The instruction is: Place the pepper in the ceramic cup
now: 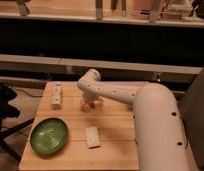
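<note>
counter (114,131): a pale wooden top that carries everything we name below.
arm (117,93): white and thick, it comes in from the right side, bends at a rounded joint over the back of the counter and turns down toward the middle.
pincer (89,103): low at the end of the arm, just above or on the counter near its middle – right of the carton and behind the flat block.
pincer state: we cannot tell whether it is open, closed or gripping anything; its tip blends with the things under it.
pepper (97,103): we see a small red-orange spot right at the pincer, close to the counter; whether it is held or lying there we cannot tell.
ceramic cup (85,106): we cannot make out for sure where it is.
green plate (49,135): round, at the front left of the counter, well apart from the pincer.
carton (56,96): white and rectangular, at the back left, near the counter's edge.
flat block (92,137): pale, lying flat in front of the pincer – between the green plate and the arm's broad body.
dark chair (2,107): on the floor left of the counter.
</note>
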`<state>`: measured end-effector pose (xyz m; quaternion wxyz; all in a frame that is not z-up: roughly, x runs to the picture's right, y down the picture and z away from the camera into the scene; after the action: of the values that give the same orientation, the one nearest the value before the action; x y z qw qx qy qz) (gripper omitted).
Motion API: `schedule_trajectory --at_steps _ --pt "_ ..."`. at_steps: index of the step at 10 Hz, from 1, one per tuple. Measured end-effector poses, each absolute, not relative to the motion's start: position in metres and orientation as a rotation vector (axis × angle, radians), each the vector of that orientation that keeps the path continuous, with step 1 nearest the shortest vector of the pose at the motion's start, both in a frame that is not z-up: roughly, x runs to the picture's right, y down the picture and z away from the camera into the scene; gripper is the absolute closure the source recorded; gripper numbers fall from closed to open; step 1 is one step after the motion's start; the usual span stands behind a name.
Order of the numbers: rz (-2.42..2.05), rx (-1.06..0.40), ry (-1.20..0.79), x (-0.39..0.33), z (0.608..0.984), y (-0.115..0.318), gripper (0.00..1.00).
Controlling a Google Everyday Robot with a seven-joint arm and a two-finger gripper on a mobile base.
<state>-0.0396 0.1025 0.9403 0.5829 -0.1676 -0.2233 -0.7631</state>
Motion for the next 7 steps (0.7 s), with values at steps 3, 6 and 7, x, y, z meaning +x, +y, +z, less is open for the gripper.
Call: schedule_trajectory --at_steps 3,6,7 --pt "-1.784 -0.411 -0.531 -0.0348 0.9412 0.1088 0.5" --pt "-1.784 -0.399 -0.535 -0.038 0.9428 0.1107 0.81" --pt "-1.785 -0.404 -0.533 -0.0358 0.9419 0.1105 0.9"
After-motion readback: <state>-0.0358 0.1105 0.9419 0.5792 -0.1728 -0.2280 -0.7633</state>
